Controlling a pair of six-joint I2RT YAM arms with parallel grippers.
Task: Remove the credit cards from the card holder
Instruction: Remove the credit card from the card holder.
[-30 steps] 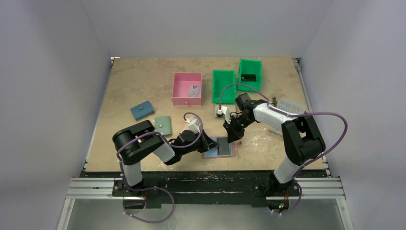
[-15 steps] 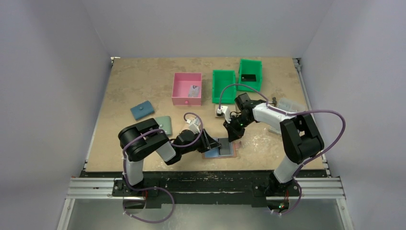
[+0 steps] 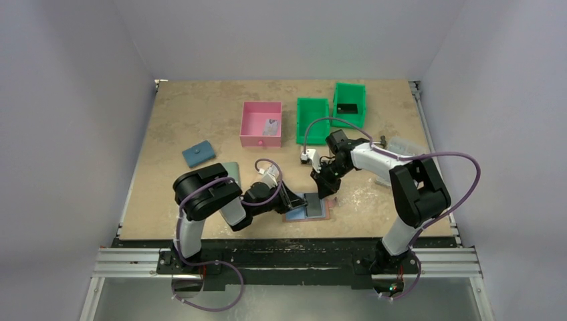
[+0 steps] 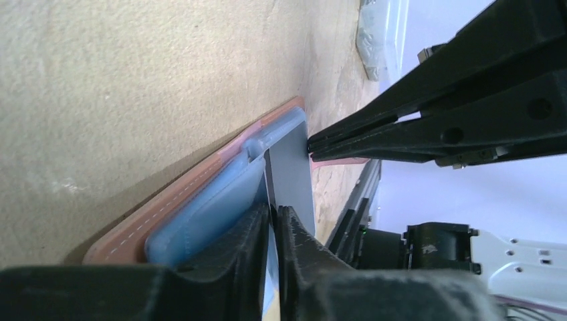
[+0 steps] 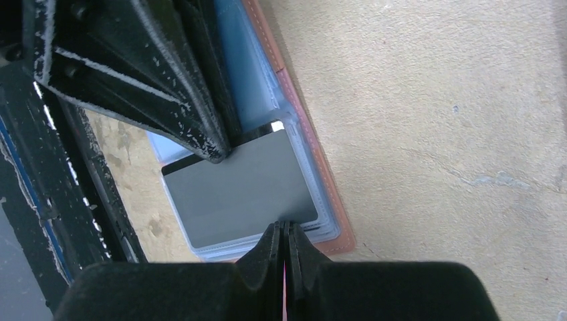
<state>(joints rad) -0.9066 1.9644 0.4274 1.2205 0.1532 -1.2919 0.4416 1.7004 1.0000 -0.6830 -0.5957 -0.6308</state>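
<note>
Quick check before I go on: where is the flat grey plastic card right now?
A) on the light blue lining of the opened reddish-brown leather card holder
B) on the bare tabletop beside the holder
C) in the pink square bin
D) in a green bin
A: the grey plastic card lies against the light blue lining of the opened reddish-brown leather card holder, inside its stitched edge.

Shows terracotta leather with pale stitching and a light blue lining on the card holder [image 5: 261, 80], flat dark grey on the credit card [image 5: 237, 190], solid pink on the left bin [image 3: 261, 124], bright green on the two right bins [image 3: 312, 120], dusty blue on the far wallet [image 3: 198, 154], mottled beige across the table [image 3: 194, 114].
</note>
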